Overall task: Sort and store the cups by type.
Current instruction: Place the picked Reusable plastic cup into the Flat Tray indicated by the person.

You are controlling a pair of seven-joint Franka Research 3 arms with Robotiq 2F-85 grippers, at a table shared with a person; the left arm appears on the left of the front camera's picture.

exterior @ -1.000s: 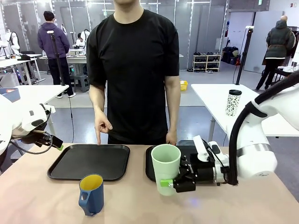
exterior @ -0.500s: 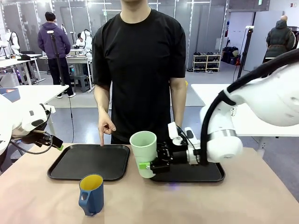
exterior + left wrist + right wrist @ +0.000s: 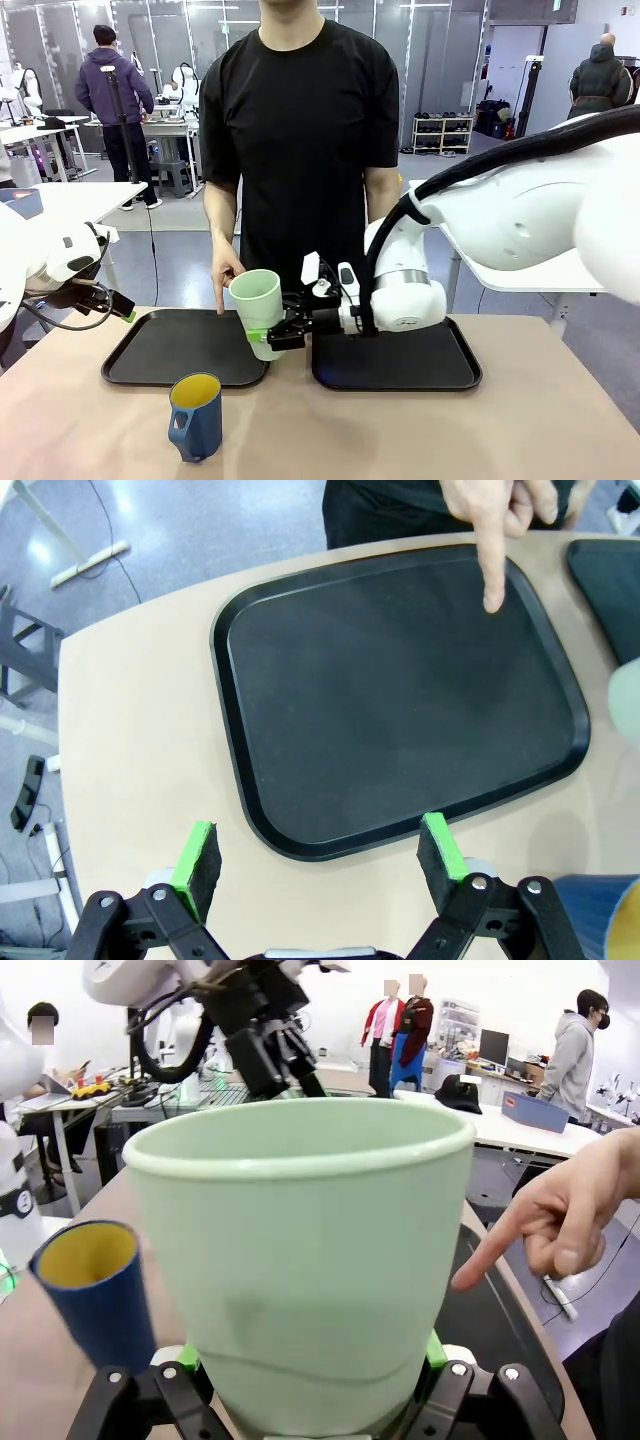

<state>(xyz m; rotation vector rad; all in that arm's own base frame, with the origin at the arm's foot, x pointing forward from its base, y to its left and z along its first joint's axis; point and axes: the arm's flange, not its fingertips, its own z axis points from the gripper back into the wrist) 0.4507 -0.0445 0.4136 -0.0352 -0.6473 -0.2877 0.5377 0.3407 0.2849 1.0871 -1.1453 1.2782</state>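
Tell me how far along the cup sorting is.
Done: nothing yet; neither cup stands free on the left tray or the right tray. In hand: the right tool holds the green cup at the left tray's edge, by the person's pointing hand. Left: the blue mug stands on the table; the left tool is open.

Left tray (image 3: pixel 170 350) bare across its middle, person's hand (image 3: pixel 226 272) pointing down at its far right corner, tumbler (image 3: pixel 257 300) in the right gripper (image 3: pixel 268 338) over its right edge, mug (image 3: pixel 196 415) just before its near edge, right tray (image 3: pixel 420 365) bare, right arm (image 3: pixel 405 295) low over its far left.
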